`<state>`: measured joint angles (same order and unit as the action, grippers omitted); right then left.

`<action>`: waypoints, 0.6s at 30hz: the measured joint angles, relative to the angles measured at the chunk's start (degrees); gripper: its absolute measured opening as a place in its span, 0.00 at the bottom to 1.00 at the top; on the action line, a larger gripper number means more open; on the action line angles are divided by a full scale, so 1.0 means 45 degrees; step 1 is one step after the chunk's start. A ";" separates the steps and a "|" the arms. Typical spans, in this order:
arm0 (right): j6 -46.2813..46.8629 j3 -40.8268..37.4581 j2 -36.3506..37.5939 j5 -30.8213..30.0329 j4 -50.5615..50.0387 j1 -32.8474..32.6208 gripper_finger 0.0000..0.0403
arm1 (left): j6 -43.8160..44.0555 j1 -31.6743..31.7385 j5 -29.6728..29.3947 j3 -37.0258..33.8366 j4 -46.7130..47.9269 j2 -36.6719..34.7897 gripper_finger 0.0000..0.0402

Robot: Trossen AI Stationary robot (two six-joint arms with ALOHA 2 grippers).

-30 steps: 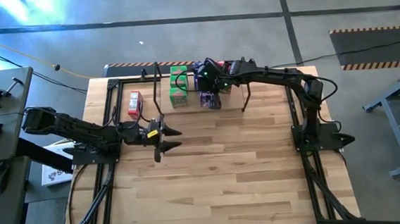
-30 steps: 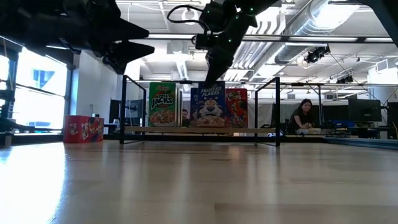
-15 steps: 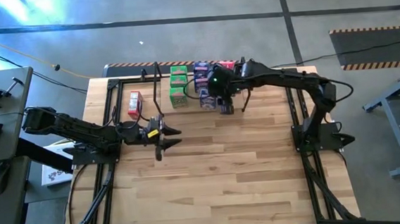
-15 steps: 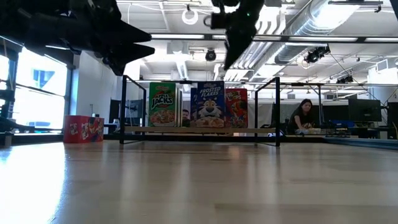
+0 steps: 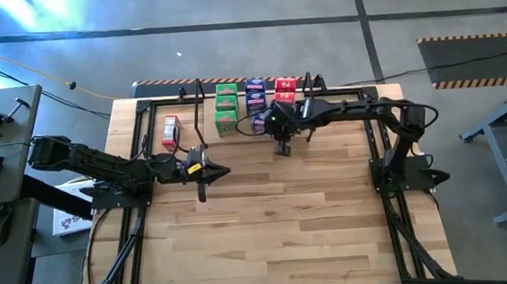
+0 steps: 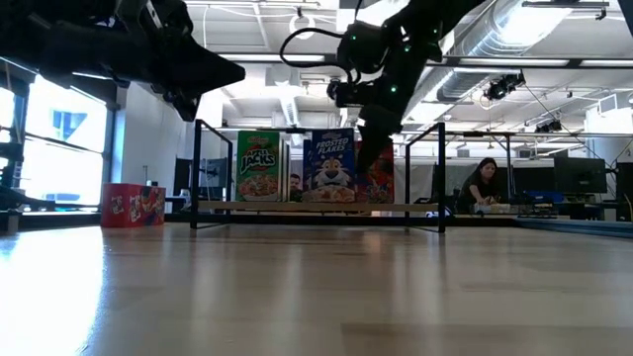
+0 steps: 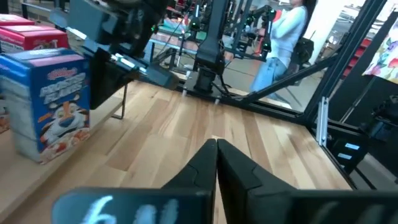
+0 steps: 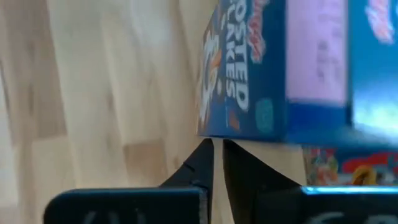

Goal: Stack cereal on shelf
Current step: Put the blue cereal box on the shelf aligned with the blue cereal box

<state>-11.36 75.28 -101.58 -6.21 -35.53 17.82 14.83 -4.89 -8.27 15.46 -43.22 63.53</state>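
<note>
The shelf [image 6: 316, 207], a light-wood board with black hoops, lies at the table's far edge. Green [image 5: 225, 108], blue [image 5: 255, 92] and red [image 5: 286, 90] cereal boxes stand upright on it. One more red box [image 5: 171, 131] rests on the table left of the shelf. My right gripper [image 5: 283, 149] hangs shut just on the near side of the shelf, pointing steeply down, its tips [image 8: 217, 144] close before a blue box [image 8: 249, 68] with nothing between them. My left gripper [image 5: 226, 171] is shut, level, above the table's middle left [image 7: 215, 144].
Black frame rails [image 5: 134, 231] run along the table's left and right sides. The near half of the wooden tabletop [image 5: 269, 239] is bare board. A person [image 6: 482, 184] sits in the room beyond the table, and another stands there [image 7: 283, 37].
My right gripper has come away from the blue box on the shelf, first rising, then moving toward the near edge and down, and its fingers have come together. The box stays upright on the shelf. My left gripper has shut in place.
</note>
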 joint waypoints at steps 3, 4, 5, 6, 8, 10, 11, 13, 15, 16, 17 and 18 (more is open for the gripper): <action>0.0095 -0.0227 0.0000 -0.0041 0.0882 0.0187 0.03 | -0.0047 -0.0005 -0.0005 0.0000 0.0004 0.0000 0.02; 0.0097 -0.0279 0.0000 -0.0045 0.1114 0.0261 0.02 | -0.0099 -0.0005 -0.0005 0.0000 0.0004 0.0000 0.02; 0.0093 -0.0324 0.0000 -0.0003 0.1340 0.0333 0.01 | -0.0133 -0.0005 -0.0005 0.0000 0.0005 0.0000 0.02; 0.0094 -0.0382 0.0000 0.0056 0.1613 0.0389 0.00 | -0.0187 -0.0005 -0.0005 0.0000 0.0004 0.0000 0.02; 0.0098 -0.0493 0.0000 0.0052 0.2080 0.0473 0.01 | -0.0234 -0.0005 -0.0005 0.0000 0.0014 0.0000 0.01; 0.0094 -0.0514 0.0000 0.0063 0.2293 0.0541 0.01 | -0.0234 -0.0005 -0.0005 0.0000 0.0014 0.0000 0.00; 0.0093 -0.0514 0.0000 0.0088 0.2404 0.0545 0.00 | -0.0234 -0.0005 -0.0032 0.0000 0.0025 0.0000 0.00; 0.0093 -0.0514 0.0000 0.0121 0.2520 0.0545 0.00 | -0.0128 -0.0005 -0.0194 0.0000 0.0043 0.0000 0.00; 0.0009 -0.0476 0.0000 0.0124 0.2418 0.0521 0.00 | -0.0040 -0.0005 -0.0291 0.0000 0.0034 0.0000 0.00; -0.0043 -0.0373 0.0015 0.0119 0.2118 0.0462 0.00 | -0.0037 -0.0004 -0.0291 0.0004 0.0034 0.0000 0.00; -0.0119 -0.0293 0.0088 0.0075 0.1772 0.0403 0.00 | -0.0084 0.0000 -0.0291 0.0068 0.0139 -0.0007 0.00; -0.0228 -0.0236 0.0204 0.0027 0.1582 0.0299 0.00 | -0.0091 0.0000 -0.0283 0.0201 0.0384 -0.0060 0.00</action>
<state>-12.39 74.22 -100.66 -6.08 -28.41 19.17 14.42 -4.89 -9.55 16.37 -41.49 63.26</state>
